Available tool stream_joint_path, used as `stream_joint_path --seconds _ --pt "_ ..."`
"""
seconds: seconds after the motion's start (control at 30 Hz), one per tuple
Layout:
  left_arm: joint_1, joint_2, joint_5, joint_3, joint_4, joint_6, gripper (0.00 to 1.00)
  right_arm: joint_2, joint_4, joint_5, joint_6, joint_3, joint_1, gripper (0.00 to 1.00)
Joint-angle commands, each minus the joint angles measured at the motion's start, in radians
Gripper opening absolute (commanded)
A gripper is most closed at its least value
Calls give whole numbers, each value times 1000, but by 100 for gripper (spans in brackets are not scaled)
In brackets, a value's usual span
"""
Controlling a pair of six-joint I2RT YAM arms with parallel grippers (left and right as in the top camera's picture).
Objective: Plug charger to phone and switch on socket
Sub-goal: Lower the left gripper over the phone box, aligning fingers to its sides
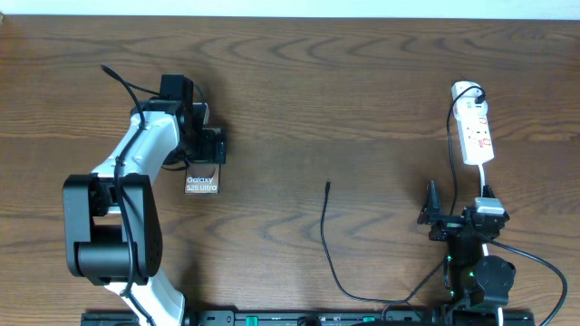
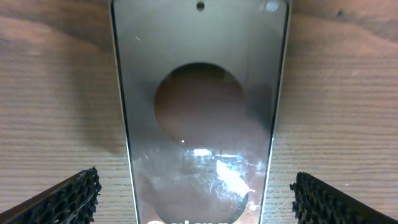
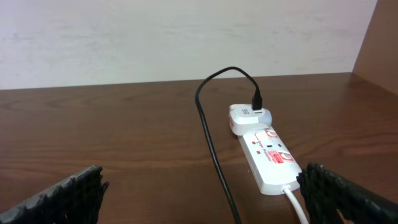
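Left fingers (image 2: 68,196) stood wide over phone (image 2: 199,106); right fingers (image 3: 68,193) stood wide facing socket (image 3: 268,155); charger (image 1: 326,226) lay loose on bench (image 1: 362,91) between.

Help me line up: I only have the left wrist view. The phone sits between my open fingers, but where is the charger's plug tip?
Observer: The charger lies to the right of the phone, well apart from it, with its plug tip pointing toward the far edge. Nothing is holding it.
Operator: And the socket?
Observer: The socket lies at the far right, ahead of the right gripper, which is open and empty.
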Motion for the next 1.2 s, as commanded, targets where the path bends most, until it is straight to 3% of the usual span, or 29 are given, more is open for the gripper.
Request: stream_joint_path --seconds 0.0,1.17 --pt "1 13 -12 -25 5 -9 97 -5 -5 5 -8 -1 -6 99" --pt "0 23 -1 -26 78 -40 98 -5 -5 5 -8 -1 -6 99"
